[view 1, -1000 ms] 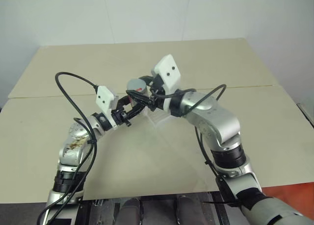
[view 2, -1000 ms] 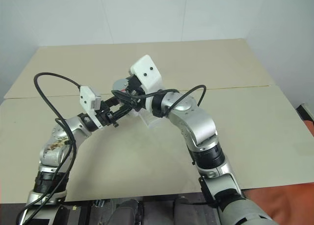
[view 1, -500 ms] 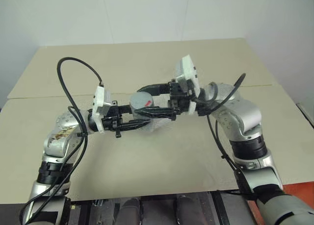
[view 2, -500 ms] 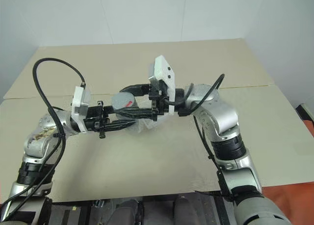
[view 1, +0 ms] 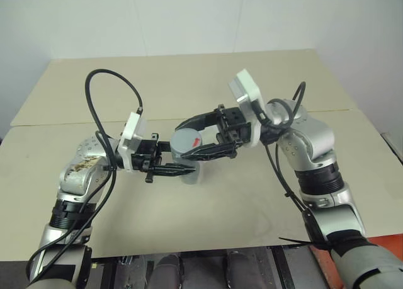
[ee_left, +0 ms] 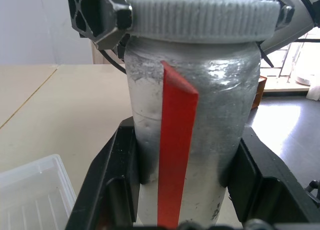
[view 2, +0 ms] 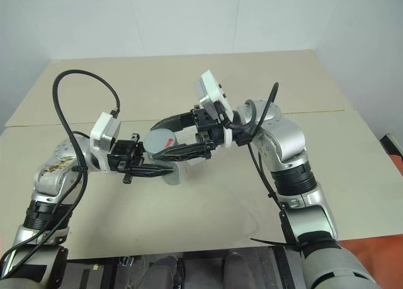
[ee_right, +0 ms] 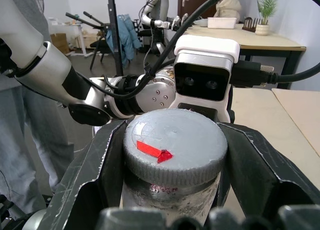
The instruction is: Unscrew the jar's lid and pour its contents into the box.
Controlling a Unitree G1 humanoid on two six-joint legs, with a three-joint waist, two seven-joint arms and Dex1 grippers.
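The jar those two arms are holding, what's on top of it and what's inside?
The grey lid, with a red mark, sits on the jar, clamped by the right gripper; the left gripper holds the body. The silvery wall and the lid hide whatever is inside.

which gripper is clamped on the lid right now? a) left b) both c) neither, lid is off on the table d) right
d: the right gripper has its fingers on either side of the lid, while the left gripper holds the jar body below it.
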